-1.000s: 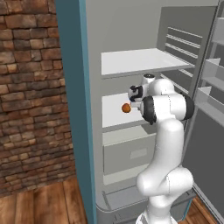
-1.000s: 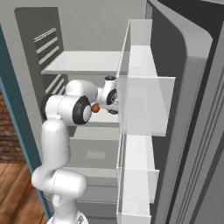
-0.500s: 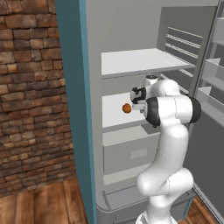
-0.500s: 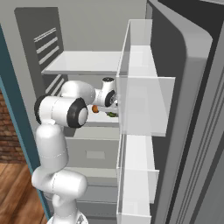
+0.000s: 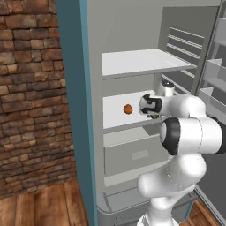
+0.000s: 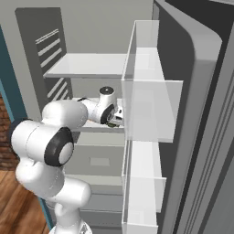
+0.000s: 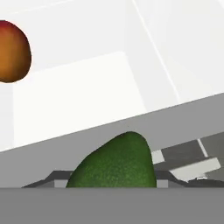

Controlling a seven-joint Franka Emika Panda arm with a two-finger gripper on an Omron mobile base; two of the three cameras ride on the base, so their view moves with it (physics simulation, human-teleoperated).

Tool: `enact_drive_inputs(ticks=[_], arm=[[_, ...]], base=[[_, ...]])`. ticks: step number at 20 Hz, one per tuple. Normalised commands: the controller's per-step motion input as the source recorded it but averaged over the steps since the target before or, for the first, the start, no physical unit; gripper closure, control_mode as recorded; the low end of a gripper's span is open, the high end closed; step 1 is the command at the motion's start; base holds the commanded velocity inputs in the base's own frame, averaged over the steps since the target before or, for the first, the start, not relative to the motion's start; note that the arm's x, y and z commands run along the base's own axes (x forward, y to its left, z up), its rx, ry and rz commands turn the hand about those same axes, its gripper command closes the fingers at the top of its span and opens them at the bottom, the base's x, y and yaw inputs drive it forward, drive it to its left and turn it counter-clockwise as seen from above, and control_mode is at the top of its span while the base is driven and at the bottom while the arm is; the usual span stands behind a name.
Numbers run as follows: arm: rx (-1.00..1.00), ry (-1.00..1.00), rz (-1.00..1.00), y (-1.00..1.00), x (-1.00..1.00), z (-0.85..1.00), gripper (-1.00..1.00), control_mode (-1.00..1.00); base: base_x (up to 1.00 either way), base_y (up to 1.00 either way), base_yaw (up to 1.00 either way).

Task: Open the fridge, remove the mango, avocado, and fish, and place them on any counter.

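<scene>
The fridge (image 5: pixel 73 110) stands open, its door (image 6: pixel 192 114) swung to the right. The orange-brown mango (image 5: pixel 127 109) lies on the white middle shelf (image 5: pixel 115 120); in the hand view the mango (image 7: pixel 11 51) is at the upper left. My gripper (image 5: pixel 153 115) hovers at the shelf's front edge, right of the mango, and is shut on the dark green avocado (image 7: pixel 116 164). The avocado hides the fingertips and overlaps the shelf's front lip (image 7: pixel 175 118). In the right base view the gripper (image 6: pixel 117 117) sits just behind the door's shelf. The counter is out of view.
A second white shelf (image 5: pixel 141 62) hangs above the hand and a grey drawer (image 5: pixel 132 154) sits below it. Clear door bins (image 6: pixel 151 109) crowd the right side. A brick wall (image 5: pixel 26 101) and wooden floor (image 5: pixel 39 207) lie left of the fridge.
The arm's elbow has swung out toward the cameras and the hand has drawn back slightly to the shelf's front edge. The mango has not moved.
</scene>
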Motion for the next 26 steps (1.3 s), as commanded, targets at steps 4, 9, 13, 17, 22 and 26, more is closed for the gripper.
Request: enact_drive_inputs(ticks=[4,9,13,17,22,26], arm=[[0.03,-0.11,0.00,0.18,-1.00,0.95,1.00,-1.00],[0.00,-0.16,0.02,0.30,-1.00,0.94,1.00,-1.00],[0.00,-0.18,0.08,0.41,-1.00,1.00,1.00,-1.00],[0.00,-0.07,0.03,0.42,-0.99,0.99,1.00,-1.00],[-0.02,0.00,0.00,0.36,-0.93,0.89,1.00,-1.00],[-0.02,0.00,0.00,0.03,-0.88,0.89,1.00,-1.00]], base=[[0.00,0.00,0.00],[0.00,0.00,0.00],[0.00,0.00,0.00],[0.00,0.00,0.00],[0.00,0.00,0.00],[0.00,0.00,0.00]])
